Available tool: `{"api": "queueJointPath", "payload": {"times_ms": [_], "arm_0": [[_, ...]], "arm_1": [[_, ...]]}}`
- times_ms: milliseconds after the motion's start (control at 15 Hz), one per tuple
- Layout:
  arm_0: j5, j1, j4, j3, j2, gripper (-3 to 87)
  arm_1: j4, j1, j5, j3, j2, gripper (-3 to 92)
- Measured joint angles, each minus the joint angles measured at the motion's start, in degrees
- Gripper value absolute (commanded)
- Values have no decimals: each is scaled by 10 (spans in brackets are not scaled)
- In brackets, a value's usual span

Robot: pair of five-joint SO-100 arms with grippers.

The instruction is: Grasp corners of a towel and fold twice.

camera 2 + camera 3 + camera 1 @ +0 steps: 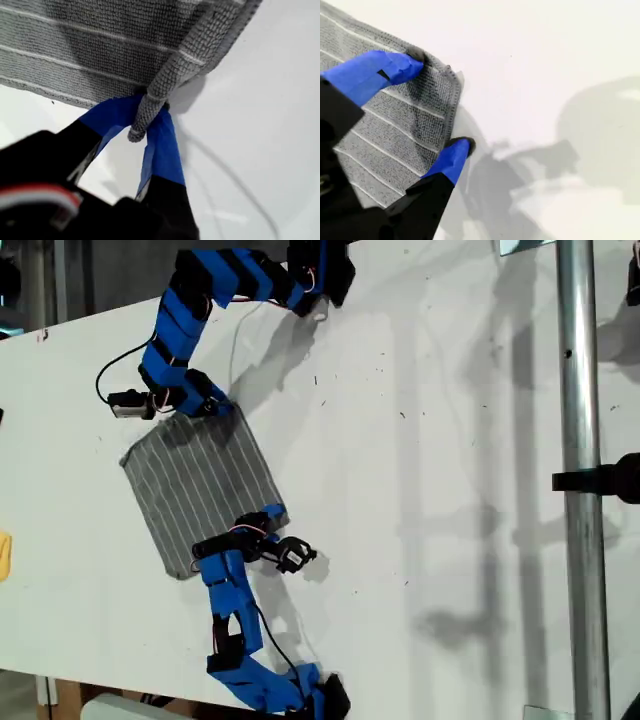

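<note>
You're looking at a lab or workshop bench: a plain white table (420, 440) fills most of the exterior view, two blue arms are mounted at its upper and lower edges, and a metal pole (580, 500) with a black clamp (600, 480) runs down the exterior view's right.

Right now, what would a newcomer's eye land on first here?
The grey striped towel lying flat on the white table, toward the exterior view's left, with a blue arm at each of two corners. My first end effector pinches one corner; my second end effector straddles another, open.
</note>
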Motion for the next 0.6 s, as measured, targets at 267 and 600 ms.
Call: {"api": "queueJointPath", "payload": {"times_ms": [267, 600], "arm_0": [[-2, -1, 11, -4, 0, -26], [-14, -1, 88, 22, 30, -26]], "arm_1": [[2, -18, 4, 0, 9, -2], [33, -82, 32, 10, 61, -2]]}}
